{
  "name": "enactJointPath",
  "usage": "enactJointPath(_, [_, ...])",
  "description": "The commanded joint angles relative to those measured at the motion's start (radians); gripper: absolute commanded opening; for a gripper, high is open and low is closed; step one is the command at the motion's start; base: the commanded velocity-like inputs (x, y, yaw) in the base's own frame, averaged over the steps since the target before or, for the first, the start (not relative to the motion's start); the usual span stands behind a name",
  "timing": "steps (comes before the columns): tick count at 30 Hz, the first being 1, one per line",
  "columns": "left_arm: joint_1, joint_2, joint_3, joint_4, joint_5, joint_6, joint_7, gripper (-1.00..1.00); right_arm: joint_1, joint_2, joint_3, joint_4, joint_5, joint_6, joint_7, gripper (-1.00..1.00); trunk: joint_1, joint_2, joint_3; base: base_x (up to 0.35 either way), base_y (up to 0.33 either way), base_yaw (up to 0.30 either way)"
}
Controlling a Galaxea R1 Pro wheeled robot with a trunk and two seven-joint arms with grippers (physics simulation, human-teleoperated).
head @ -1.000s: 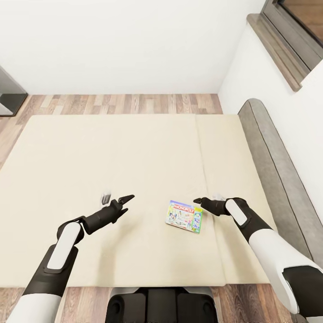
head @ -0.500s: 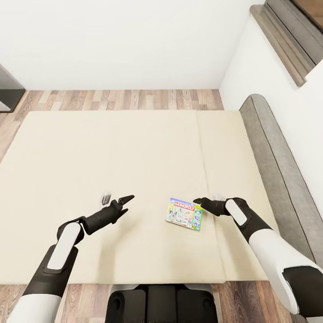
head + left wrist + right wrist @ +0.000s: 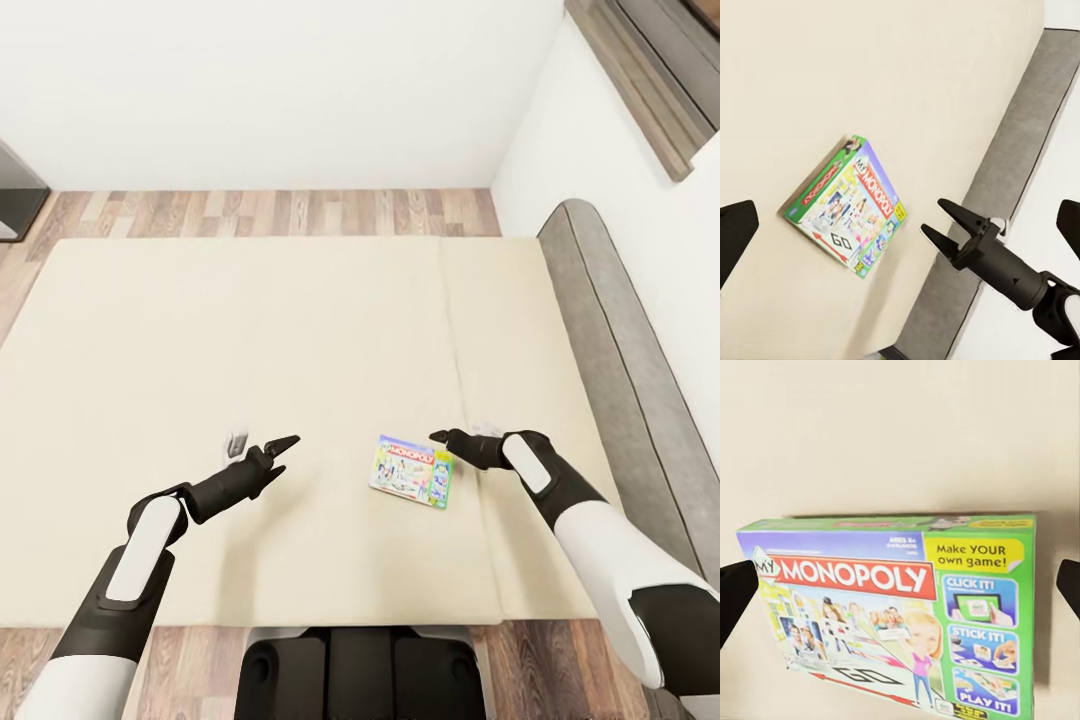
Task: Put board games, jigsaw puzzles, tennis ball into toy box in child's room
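one monopoly box (image 3: 411, 472) on bed (image 3: 250, 350)

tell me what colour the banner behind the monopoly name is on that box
Red with white letters, on the Monopoly box; the right wrist view shows it best.

A green Monopoly board game (image 3: 411, 472) lies flat, face up, on the beige bed (image 3: 300, 330).

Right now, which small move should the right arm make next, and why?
Probably ease the right gripper down and forward until its open fingers straddle the Monopoly box. The box lies flat on the bed, untouched, centred between the fingertips in the right wrist view.
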State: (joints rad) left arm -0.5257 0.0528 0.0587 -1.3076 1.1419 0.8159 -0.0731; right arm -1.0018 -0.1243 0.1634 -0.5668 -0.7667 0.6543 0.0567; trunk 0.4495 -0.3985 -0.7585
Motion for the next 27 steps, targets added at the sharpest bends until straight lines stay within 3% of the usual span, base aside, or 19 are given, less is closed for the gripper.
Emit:
enactJointPath(1, [0.0,0.0,0.002,0.0,-0.005,0.005,-0.006,1.0,-0.004,-0.001,0.004,-0.005,0.004,0.001,0.005,1.0,0.0,-0.002,-0.002,0.0,0.0,0.0])
enactJointPath(27, [0.0,-0.001,0.001,0.001,-0.004,0.006,-0.008,1.0,-0.01,-0.002,0.01,-0.03,0.006,-0.011,0.008,1.0,0.0,-0.002,-0.01,0.0,0.0,0.0])
